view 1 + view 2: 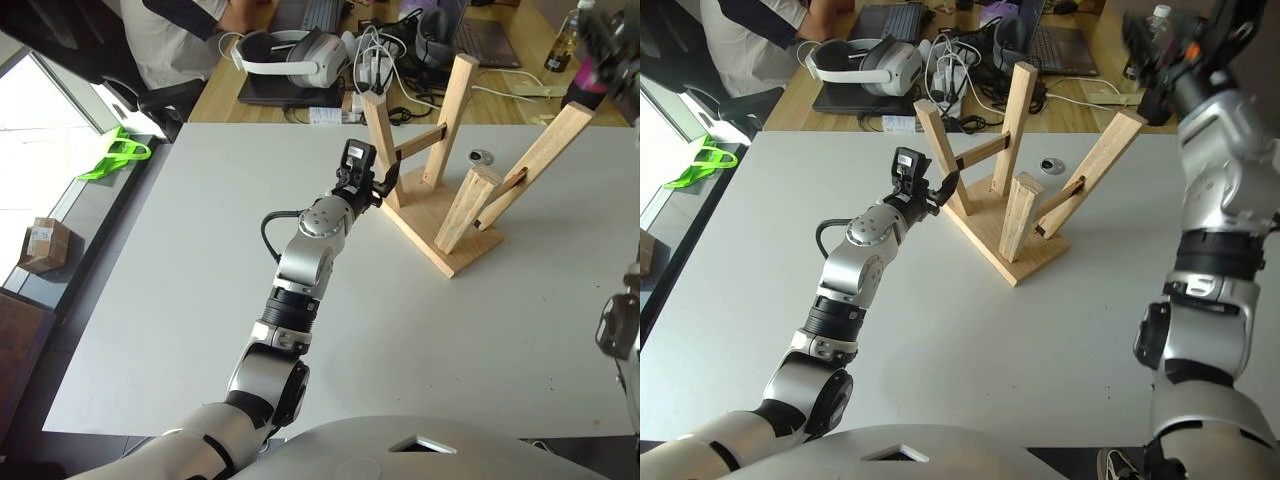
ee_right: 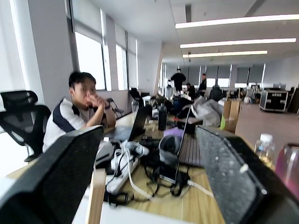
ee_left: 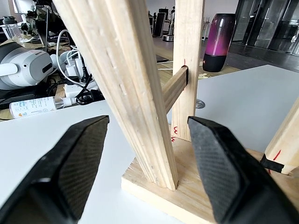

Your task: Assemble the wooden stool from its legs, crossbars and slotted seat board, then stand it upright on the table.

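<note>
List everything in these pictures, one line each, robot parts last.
table: 1, white, in front of the robot
stool: 1, pale wood, upside down on the table's far right part
seat board: 1, pale wood, on the table under the legs
legs: 4, pale wood, pointing up from the seat board
crossbars: 2 visible, wood, each between a pair of legs
disc: 1, grey, round, on the table behind the stool
desk: 1, wooden, behind the table
headset: 1, white, on the desk
bag: 1, green, floor at left
box: 1, brown cardboard, floor at left
left gripper: 1, black, open, fingers either side of a stool leg
right gripper: 1, black, open, raised at far right, holding nothing
</note>
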### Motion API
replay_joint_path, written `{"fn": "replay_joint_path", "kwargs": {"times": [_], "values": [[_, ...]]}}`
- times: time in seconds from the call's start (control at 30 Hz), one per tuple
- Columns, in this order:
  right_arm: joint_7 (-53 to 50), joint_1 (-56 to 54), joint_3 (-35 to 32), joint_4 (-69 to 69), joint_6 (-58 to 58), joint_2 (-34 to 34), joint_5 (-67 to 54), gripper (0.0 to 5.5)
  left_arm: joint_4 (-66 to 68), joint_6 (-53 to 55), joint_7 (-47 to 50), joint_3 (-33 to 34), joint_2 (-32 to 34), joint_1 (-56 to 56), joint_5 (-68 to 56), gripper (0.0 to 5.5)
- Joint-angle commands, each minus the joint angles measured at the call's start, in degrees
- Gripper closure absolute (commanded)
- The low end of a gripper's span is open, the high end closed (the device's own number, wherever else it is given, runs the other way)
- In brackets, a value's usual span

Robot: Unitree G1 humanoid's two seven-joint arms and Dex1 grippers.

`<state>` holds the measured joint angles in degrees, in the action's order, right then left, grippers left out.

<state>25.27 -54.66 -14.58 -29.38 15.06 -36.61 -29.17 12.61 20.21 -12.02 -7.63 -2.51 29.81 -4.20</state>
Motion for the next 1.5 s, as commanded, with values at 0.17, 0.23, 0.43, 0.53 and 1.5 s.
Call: {"fn": "replay_joint_path", "kwargs": {"times": [0.17,0.23,0.43,0.53,1.5], "values": [[-2.0,-3.3,5.8,-7.6,33.8,-1.8,-0.1,1.82,-1.0,0.4,0.3,0.2,-0.2,0.4,0.1,2.40],[-2.9,17.8,9.5,9.9,53.2,-1.5,-6.1,1.82,-2.1,1.0,0.4,0.3,-0.2,-0.1,0.0,2.40],[-10.3,29.7,7.4,27.3,55.2,5.4,-7.2,1.82,-2.1,2.0,0.6,0.7,0.0,-0.1,-0.1,2.40],[-13.3,25.9,7.0,30.8,42.1,7.8,-2.8,1.82,-1.3,1.9,0.6,0.9,-0.1,0.5,-0.1,2.40],[-13.9,39.3,23.9,52.8,32.1,17.7,13.1,4.52,-9.8,-19.2,28.7,26.3,-1.3,-1.3,-5.8,2.40]]}}
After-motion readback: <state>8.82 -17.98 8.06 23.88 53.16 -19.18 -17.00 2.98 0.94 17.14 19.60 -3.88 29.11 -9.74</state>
